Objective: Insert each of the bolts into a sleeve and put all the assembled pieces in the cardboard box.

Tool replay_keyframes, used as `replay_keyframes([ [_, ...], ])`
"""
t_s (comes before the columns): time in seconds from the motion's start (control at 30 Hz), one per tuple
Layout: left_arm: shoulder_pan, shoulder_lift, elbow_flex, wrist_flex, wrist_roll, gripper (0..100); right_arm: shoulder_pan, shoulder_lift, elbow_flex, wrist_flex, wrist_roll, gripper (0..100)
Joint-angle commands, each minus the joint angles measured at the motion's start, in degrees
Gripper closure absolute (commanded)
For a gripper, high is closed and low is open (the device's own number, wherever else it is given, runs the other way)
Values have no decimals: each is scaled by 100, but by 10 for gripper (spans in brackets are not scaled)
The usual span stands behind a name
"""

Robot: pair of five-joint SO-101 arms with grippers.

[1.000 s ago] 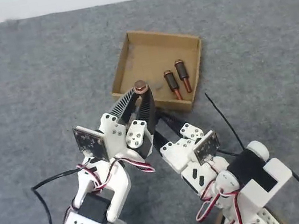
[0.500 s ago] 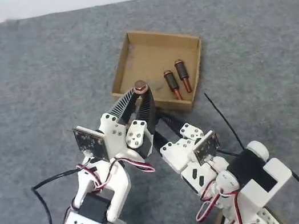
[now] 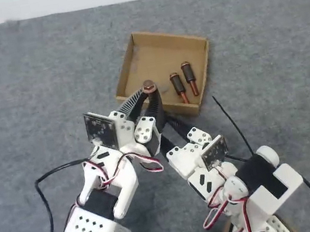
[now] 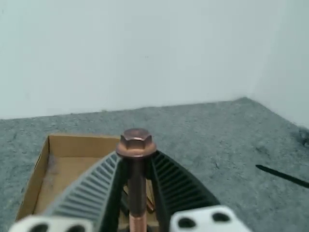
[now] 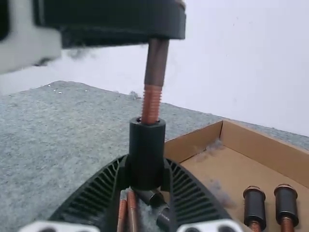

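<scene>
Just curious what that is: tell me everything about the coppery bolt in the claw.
The bolt is copper-coloured metal: a flanged hex head, a smooth shank, a threaded end. It stands upright, head up, clamped just under the head by the left gripper. Its tip enters the black sleeve held by the right gripper.

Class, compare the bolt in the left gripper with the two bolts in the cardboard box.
The held bolt stands upright in the left gripper; the boxed bolts lie flat in the cardboard box. Its shank is bare, only its tip in a sleeve; theirs are sleeved. All are copper-coloured.
</scene>
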Motion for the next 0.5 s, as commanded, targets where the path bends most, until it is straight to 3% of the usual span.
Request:
replay_keyframes([
  [0.0, -53, 0, -391, -176, 334, 989, -4, -40, 114, 13, -44, 992],
  [0.47, 9, -9, -31, -167, 343, 989, 136, -40, 105, 13, -44, 992],
])
